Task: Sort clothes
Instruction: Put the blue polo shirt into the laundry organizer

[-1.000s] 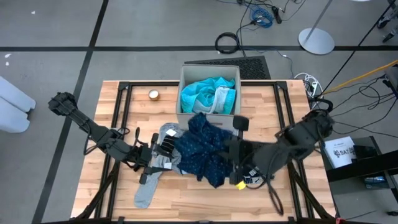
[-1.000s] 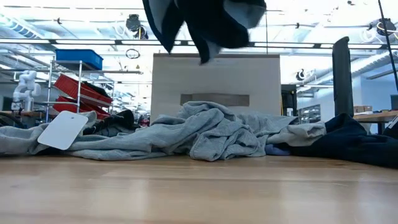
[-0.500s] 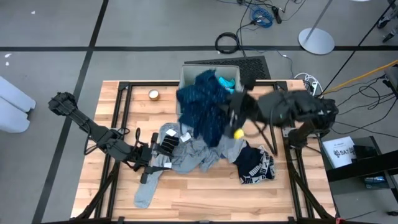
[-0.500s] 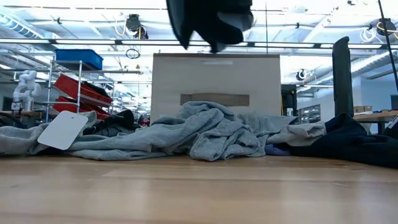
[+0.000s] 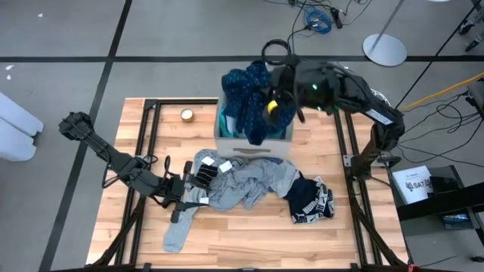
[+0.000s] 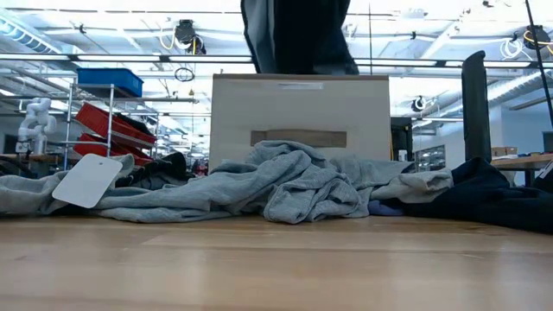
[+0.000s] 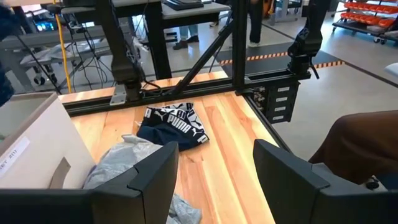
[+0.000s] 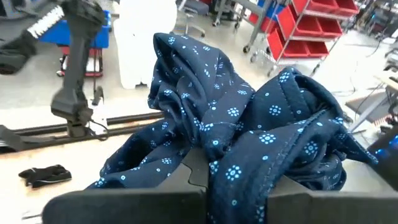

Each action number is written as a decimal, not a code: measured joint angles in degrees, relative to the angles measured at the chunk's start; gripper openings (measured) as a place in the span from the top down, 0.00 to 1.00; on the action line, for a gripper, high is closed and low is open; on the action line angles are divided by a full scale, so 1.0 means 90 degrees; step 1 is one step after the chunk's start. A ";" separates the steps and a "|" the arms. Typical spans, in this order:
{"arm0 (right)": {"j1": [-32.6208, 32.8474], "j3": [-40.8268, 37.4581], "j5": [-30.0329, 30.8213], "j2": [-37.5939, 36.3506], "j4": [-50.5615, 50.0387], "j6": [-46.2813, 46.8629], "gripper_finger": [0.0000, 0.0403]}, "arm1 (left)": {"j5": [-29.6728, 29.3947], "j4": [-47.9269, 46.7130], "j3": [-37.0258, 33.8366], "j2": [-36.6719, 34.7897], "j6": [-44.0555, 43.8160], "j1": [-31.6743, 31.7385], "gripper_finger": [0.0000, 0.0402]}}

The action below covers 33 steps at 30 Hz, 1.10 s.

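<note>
Item 1: navy dotted garment (image 5: 249,102). You have carried it off the pile on the counter (image 5: 249,234) in the last second; it now hangs over the beige box (image 5: 253,140), its lower folds draping down into the opening. In the low view its dark hem (image 6: 298,39) hangs at about the box's top edge.

Item 2: right gripper (image 5: 278,97). Held above the box, at its right side. Its jaws are closed on the navy dotted garment, which is bunched between the fingers in the right wrist view (image 8: 249,137).

Item 3: turquoise garment (image 5: 221,119). Inside the box, now mostly covered; only a sliver shows at the box's left wall.

Item 4: grey garments (image 5: 246,181). Heaped on the counter just in front of the box, unmoved.

Item 5: black-and-white patterned garment (image 5: 310,200). In front of the box and to its right, uncovered since the navy piece was lifted.

Item 6: left gripper (image 5: 187,190). Held still above the counter in front of the box and to its left, over the edge of the grey heap; jaws spread apart and empty, unchanged.

Assessment: one garment is about ready to drop; you need only release it. The grey and patterned pieces remain to be sorted.
</note>
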 joint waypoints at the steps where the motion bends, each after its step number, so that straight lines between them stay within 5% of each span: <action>1: -0.0137 0.0000 -0.0148 0.0023 -0.0016 -0.0054 0.94 | 0.0000 0.0002 0.0000 0.0000 0.0001 0.0000 0.46; 14: -0.1537 0.0000 -0.2465 0.0197 -0.0255 -0.0437 0.94 | -0.0005 0.1124 -0.0002 0.0001 -0.0179 0.0036 0.46; 33: -0.2442 -0.1475 -0.4330 0.0309 0.0235 -0.0971 0.94 | -0.0022 0.1694 -0.0002 0.0001 -0.0353 0.0036 0.46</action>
